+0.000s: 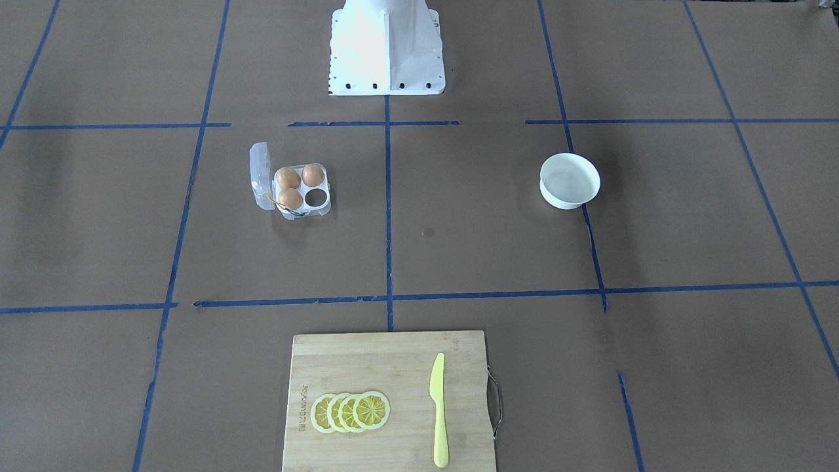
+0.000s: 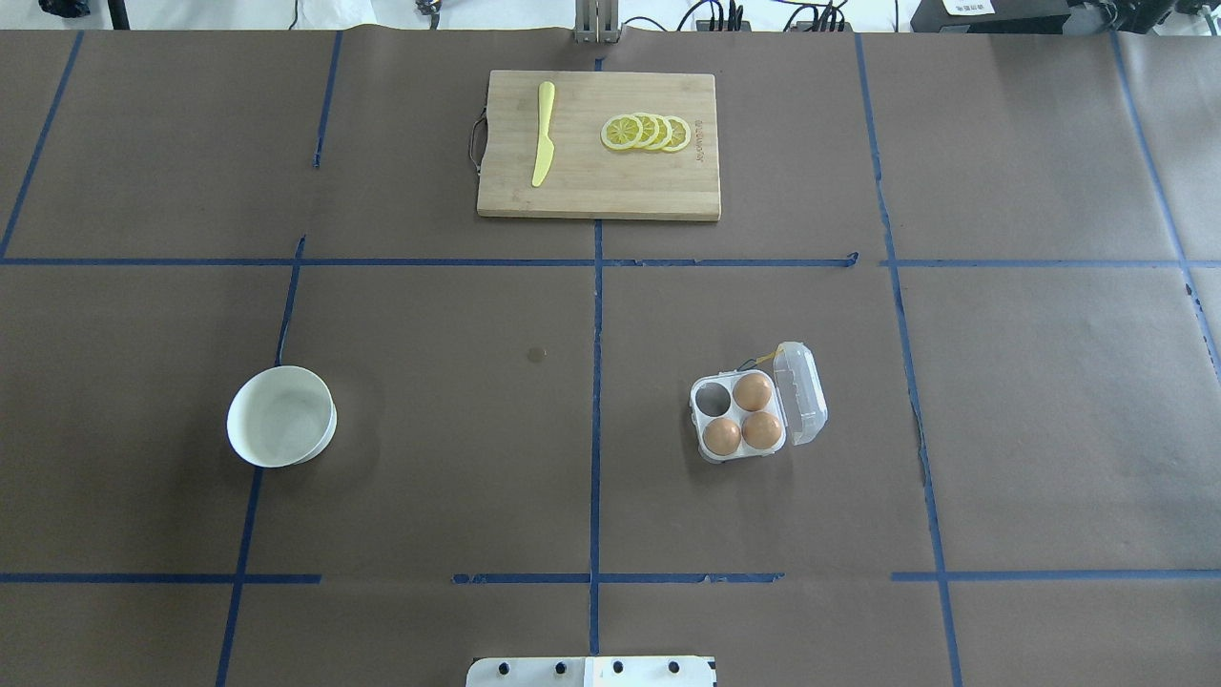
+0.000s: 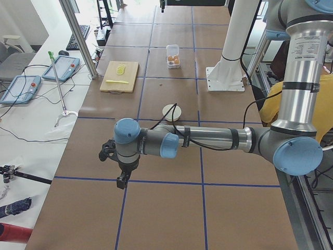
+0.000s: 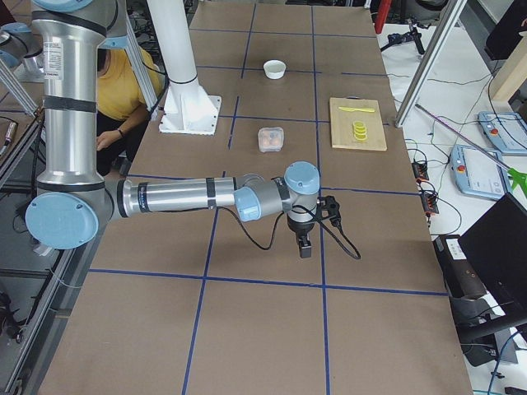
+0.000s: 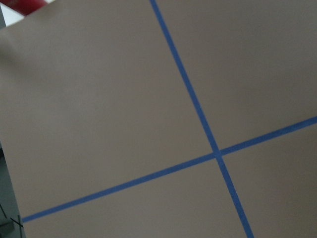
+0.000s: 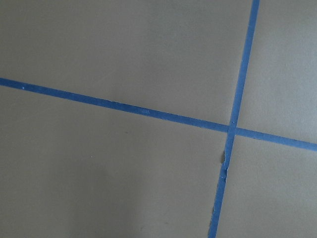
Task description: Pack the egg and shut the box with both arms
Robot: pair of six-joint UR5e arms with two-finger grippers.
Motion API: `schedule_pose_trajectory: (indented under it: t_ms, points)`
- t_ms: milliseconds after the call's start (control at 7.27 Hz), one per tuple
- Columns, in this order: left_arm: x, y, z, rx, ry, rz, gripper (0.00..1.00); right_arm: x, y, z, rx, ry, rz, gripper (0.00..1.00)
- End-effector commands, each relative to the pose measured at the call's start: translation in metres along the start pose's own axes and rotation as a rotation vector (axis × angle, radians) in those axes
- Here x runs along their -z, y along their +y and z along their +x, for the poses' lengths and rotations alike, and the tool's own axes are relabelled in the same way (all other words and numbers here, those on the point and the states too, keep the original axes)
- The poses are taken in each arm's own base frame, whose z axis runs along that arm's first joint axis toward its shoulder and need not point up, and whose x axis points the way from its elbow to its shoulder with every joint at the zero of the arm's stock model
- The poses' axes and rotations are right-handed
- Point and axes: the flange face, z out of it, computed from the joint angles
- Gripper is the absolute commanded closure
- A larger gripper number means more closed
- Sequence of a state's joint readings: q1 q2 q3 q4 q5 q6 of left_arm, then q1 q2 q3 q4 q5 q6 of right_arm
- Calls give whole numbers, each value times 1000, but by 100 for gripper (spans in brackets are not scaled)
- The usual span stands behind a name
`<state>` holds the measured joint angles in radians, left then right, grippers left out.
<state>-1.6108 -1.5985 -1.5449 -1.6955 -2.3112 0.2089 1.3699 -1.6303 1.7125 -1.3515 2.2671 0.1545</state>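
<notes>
Left arm: we see the left arm (image 3: 208,139) reaching out level over the table's left end, wrist turned down.
Left gripper: the left gripper (image 3: 122,180) hangs high above the table. Only the side camera catches it, so we cannot tell whether its fingers are apart or together.
Right arm: the right arm (image 4: 177,197) mirrors that pose at the table's right end, forearm level.
Right gripper: the right gripper (image 4: 305,247) points down, well above the paper, and again we cannot tell how its fingers stand.
Wrist cameras: both give us brown paper and crossing tape, the left one also the table's edge and something red.
Overhead and front views: no arms here, but the box (image 2: 712,399) is sharp. Its lid (image 2: 801,393) is swung open to the right, three eggs (image 2: 753,391) sit in their cups, and one cup is bare.
Box position: right of the centre line, well apart from both grippers.
Surface: brown paper table (image 2: 429,315) with a blue tape grid. A white bowl (image 2: 281,417) is at left, and a cutting board (image 2: 591,186) at the far side holds lemon slices (image 2: 647,132) and a yellow knife (image 2: 544,134).
Room: a white base block (image 1: 387,49), and a person in yellow (image 4: 123,82) behind the robot.
</notes>
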Motion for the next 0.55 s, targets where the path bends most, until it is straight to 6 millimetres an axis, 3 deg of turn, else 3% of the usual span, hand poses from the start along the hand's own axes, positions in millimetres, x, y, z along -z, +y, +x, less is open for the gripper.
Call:
schedule_pose_trajectory:
  t_ms: [0,138,275,412]
  points:
    - [-12,25,-7,98,93,-62,0,3,-3,-3,4,-3,7,0]
    - [-12,33,-7,108,86,-80,0,5,-5,-5,5,-7,11,0]
    - [-6,26,-4,95,72,-72,0,10,-7,-11,14,-10,23,0]
    - [-6,24,-5,97,72,-74,0,25,-12,-34,-19,-28,50,0]
